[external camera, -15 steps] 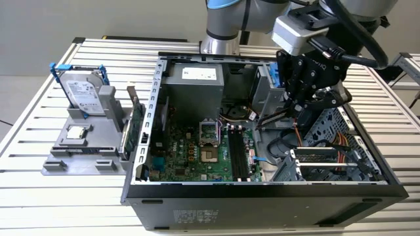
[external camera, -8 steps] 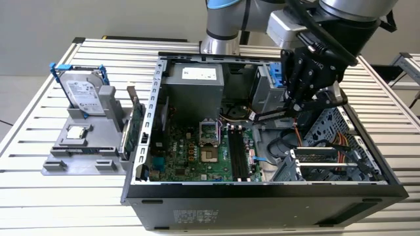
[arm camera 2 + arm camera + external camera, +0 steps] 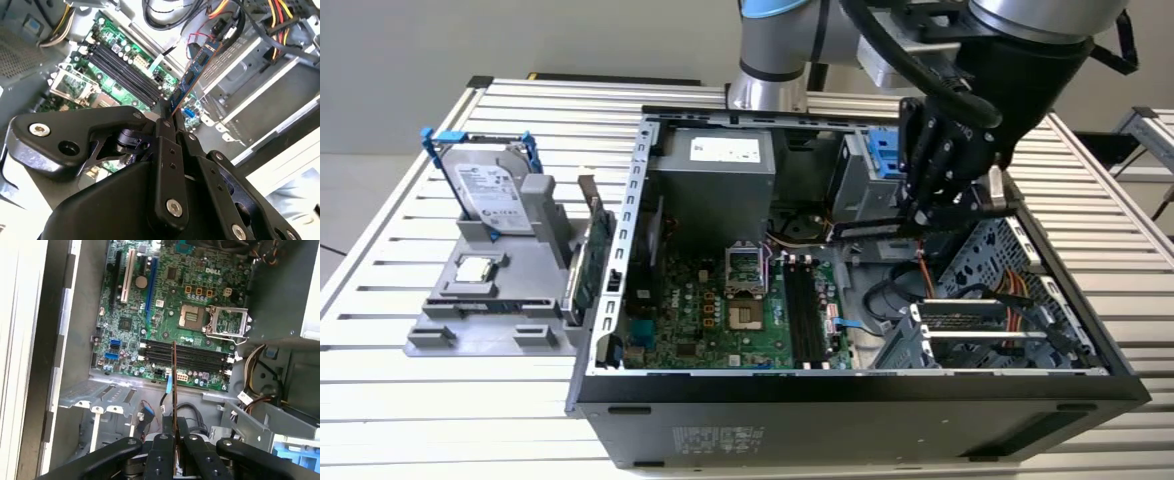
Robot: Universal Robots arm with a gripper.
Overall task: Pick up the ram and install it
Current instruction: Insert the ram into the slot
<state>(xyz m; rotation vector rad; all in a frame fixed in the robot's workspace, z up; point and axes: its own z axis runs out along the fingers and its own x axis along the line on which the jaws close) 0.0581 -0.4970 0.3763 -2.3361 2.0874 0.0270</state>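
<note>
Soft, even light from overhead lit the table [image 3: 400, 420]; outside the computer case [image 3: 854, 410] its pale slats glared near-white in the first wrist view. Inside the case, shade deepened, and the black gripper [image 3: 167, 120] stayed dark.

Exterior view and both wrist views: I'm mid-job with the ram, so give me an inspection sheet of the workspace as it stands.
Surface: slatted metal table, carrying the open computer case and a grey parts holder.
Job's things: ram held over the case's inside, not seated; memory slots on the motherboard look empty.
Clutter: hard drive and small silver chip on the holder; green card standing on edge beside it.
Grippers: gripper, jaws shut on the ram.
Cables: orange, yellow and red wires inside the case.
Surroundings: grey floor; pale wall, metal stand at the right edge, dark cable on the floor at left.
</note>
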